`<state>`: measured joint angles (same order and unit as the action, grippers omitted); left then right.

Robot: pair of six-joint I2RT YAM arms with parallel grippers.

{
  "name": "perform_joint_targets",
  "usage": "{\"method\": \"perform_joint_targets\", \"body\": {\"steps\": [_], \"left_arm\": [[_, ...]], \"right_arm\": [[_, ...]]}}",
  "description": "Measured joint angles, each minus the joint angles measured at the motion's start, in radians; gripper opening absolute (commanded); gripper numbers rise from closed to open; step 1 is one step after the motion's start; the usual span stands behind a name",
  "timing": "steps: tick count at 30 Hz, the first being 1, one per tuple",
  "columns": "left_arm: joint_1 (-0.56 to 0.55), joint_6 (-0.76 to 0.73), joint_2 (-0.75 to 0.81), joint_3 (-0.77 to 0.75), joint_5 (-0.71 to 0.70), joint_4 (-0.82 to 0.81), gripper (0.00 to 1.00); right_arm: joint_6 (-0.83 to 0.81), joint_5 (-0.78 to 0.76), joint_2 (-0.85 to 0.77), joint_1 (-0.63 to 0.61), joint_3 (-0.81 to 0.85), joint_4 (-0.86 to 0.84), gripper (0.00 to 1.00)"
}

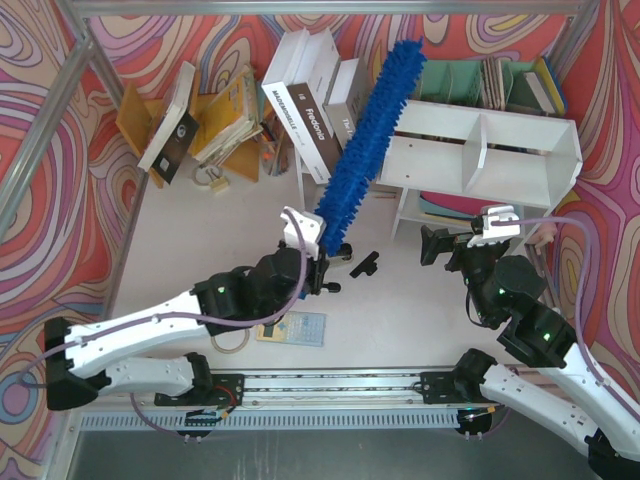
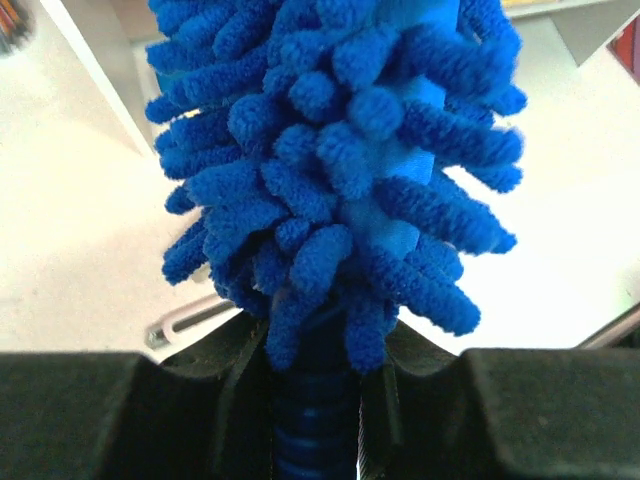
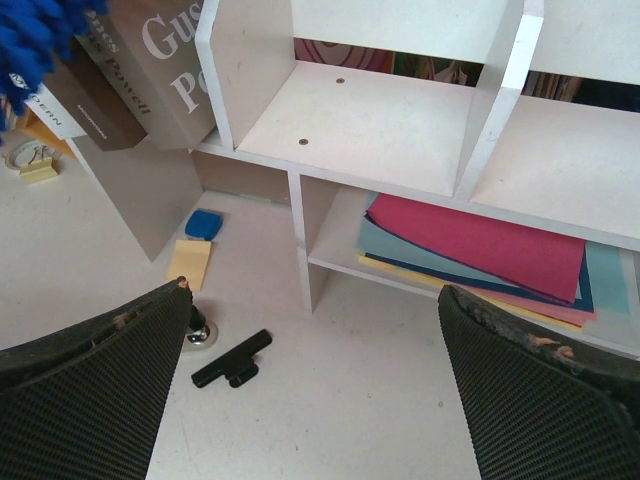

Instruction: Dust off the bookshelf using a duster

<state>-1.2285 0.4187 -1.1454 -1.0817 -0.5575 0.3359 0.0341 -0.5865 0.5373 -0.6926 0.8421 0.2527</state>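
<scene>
Legibly, the book [image 1: 300, 125] beside the duster [image 1: 365, 150] reads "Gus Powell".

Fluffy blue chenille duster [image 1: 368, 140]; smooth matt white board bookshelf [image 1: 520, 160]; coarse-woven black pincer pads [image 3: 540, 400].

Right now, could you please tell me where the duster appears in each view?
Top external: the duster runs diagonally from the left hand near centre to the top edge.
Left wrist: its fluffy head fills the centre and top, handle clamped at the bottom.
Right wrist: only a blue tuft in the top-left corner.
Shared landmark: the white bookshelf, right of the duster in top external and filling the right wrist view's upper half.
</scene>
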Motion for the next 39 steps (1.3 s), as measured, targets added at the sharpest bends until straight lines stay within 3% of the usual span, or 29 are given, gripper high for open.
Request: {"method": "perform_joint_targets", "body": {"steps": [18, 30, 39], "left_arm": [[-0.002, -0.313, 0.367, 0.515, -0.072, -0.540, 0.00], [0.001, -0.510, 0.454, 0.721, -0.186, -0.895, 0.00], [0.028, -0.520, 0.365, 0.841, -0.248, -1.125, 0.00]], "right_arm": [[0.000, 0.000, 0.013, 0.000, 0.000, 0.000, 0.99], [0.000, 0.000, 0.014, 0.000, 0.000, 0.000, 0.99], [0.000, 0.000, 0.023, 0.000, 0.000, 0.000, 0.99]]}}
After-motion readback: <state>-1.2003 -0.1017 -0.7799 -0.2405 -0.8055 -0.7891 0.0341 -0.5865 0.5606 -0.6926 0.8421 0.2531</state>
